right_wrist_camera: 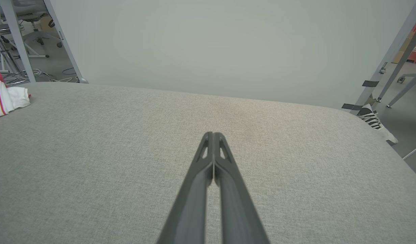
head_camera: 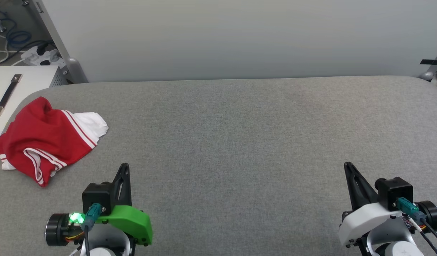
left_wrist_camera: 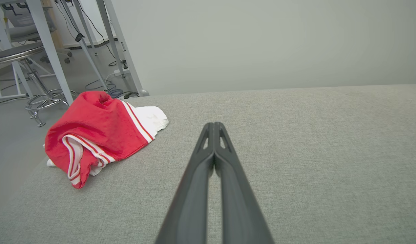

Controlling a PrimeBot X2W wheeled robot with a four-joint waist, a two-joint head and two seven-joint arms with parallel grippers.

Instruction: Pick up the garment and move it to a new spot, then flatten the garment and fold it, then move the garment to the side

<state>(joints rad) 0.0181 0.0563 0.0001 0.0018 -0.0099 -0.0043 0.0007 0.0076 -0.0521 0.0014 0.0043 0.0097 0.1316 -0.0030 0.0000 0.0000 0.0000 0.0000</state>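
Two arms: the left gripper [head_camera: 124, 167] [left_wrist_camera: 214, 124] sits at the lower left of the head view and the right gripper [head_camera: 347, 165] [right_wrist_camera: 213, 134] at the lower right. Both are over the desk [head_camera: 240, 135] and well apart from each other.
Left jaws: together, tips touching, nothing between them.
Right jaws: together, tips touching, nothing between them.
Task item: the garment [head_camera: 44, 138] [left_wrist_camera: 99, 128] [right_wrist_camera: 1, 95] lies in a crumpled heap on the desk near its far left corner, close to the left edge.
Colours: mostly red cloth, with a white sleeve spread toward the middle of the desk and red-and-white striped trim along the folds.
Relation to arms: the garment is ahead and to the left of the left gripper, not touching it, and far from the right gripper.
Surface: grey woven cover with rounded far corners.
Backdrop: a pale panel [head_camera: 222, 39] stands behind the far edge.
Surroundings: beyond the left edge are a white box [head_camera: 26, 80] with a dark handle, cables [head_camera: 12, 39] and a stool [left_wrist_camera: 15, 54].
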